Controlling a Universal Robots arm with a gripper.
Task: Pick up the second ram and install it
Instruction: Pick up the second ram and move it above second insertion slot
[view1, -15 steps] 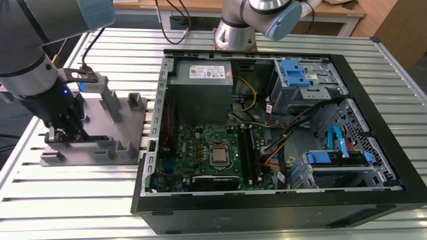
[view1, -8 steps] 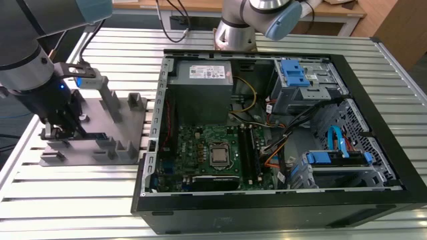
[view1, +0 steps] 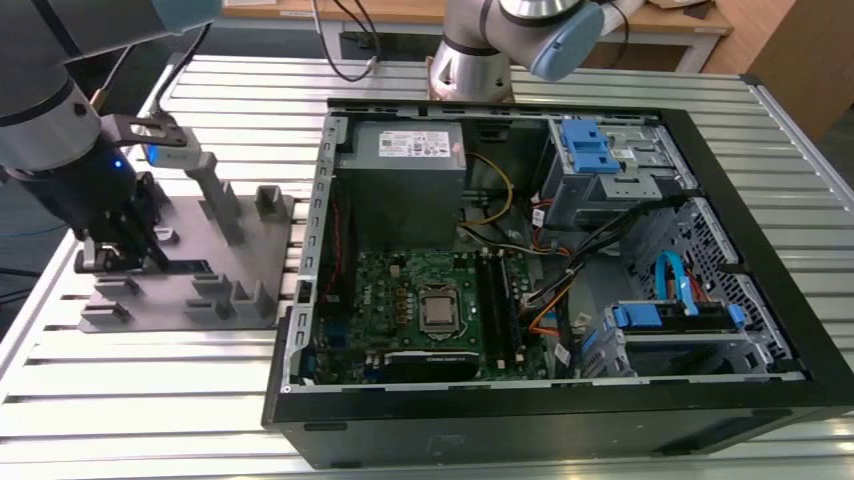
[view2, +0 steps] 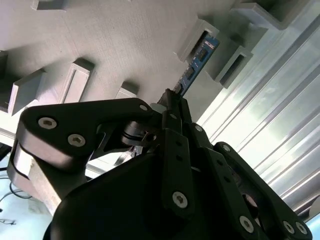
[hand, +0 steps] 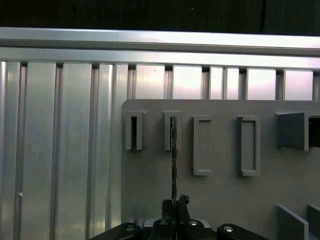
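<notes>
Carrying everything is a bench (view1: 134, 400) of silver slats. On it, in the exterior view, an open black case (view1: 534, 425) lies flat and takes most of the side toward 3 o'clock. A green board (view1: 400, 280) with a square silver socket sits inside it, in the part toward 7 o'clock.

The dark arm (view1: 54, 150) comes in from about 10 o'clock and reaches down over a grey tray (view1: 260, 255). This tray lies on the bench at 9 o'clock of the case, just beside its wall. It carries several upright posts and small slot holders.

The claw (view1: 118, 258) is low over the tray's far side from the case, near the tray's edge. In the second wrist view the claw (view2: 172, 97) is clenched on one end of the ram (view2: 196, 62), with its two black fingers pressed on the flat sides. The ram is a thin blue-green stick with dark chips. It is held on its edge just above the tray, and its other end is over a grey slot holder.

In the first wrist view the claw (hand: 175, 204) grips the ram (hand: 173, 160), seen edge-on as a thin dark line. It runs straight from the fingers out over the second holder of a row.
</notes>
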